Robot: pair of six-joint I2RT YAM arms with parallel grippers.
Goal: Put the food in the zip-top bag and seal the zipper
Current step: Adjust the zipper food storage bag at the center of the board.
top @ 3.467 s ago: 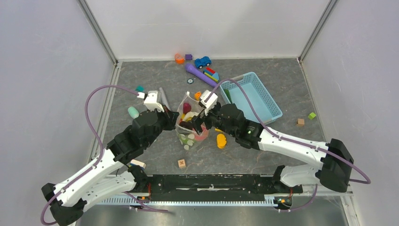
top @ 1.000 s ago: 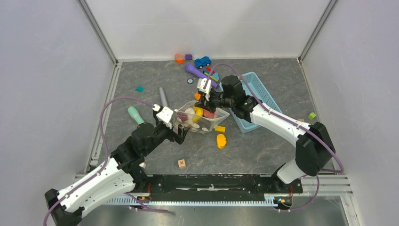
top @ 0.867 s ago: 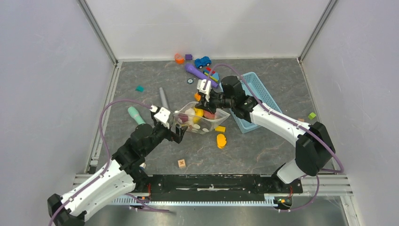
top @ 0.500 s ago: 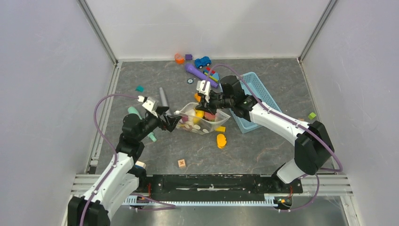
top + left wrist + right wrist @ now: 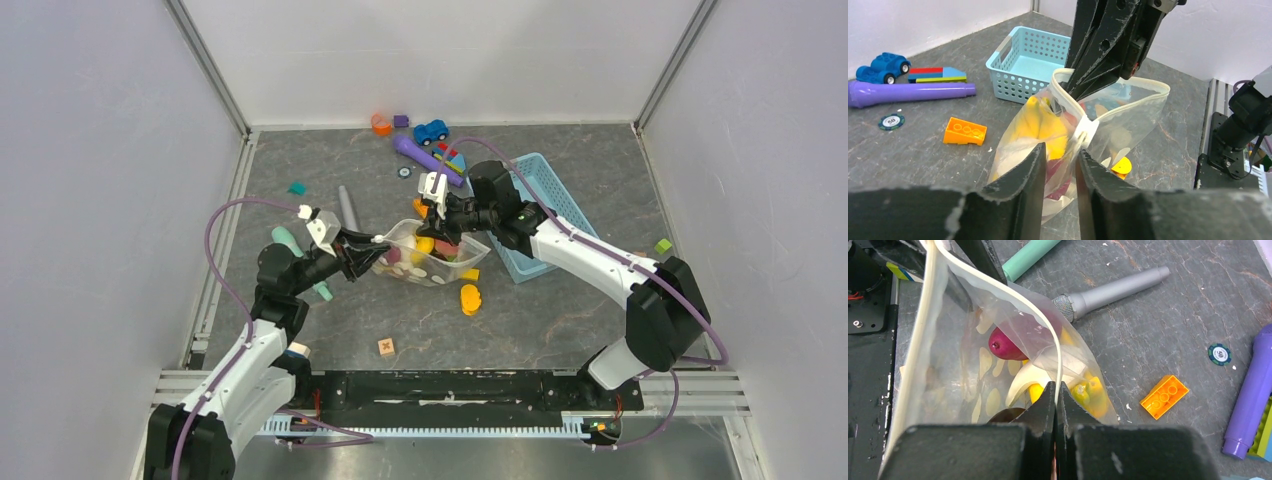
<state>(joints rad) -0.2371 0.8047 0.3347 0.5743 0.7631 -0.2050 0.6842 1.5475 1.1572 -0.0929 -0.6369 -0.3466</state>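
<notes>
The zip-top bag lies mid-table with its mouth held up and gaping. Inside it is food: a yellow banana bunch and a dark red-purple piece. My right gripper is shut on the far side of the zipper, the whitish strip pinched between its fingertips. My left gripper is at the bag's left end. Its jaws stand narrowly open around the folded end of the zipper, with a gap still showing.
A light blue basket stands right of the bag, behind my right arm. A purple cylinder, blue car, orange brick, grey microphone and teal cylinder lie around. A yellow piece sits in front.
My left arm swung left and came round to the bag's left end, and its jaws narrowed from wide open onto the zipper end. My right gripper kept its hold in place.
</notes>
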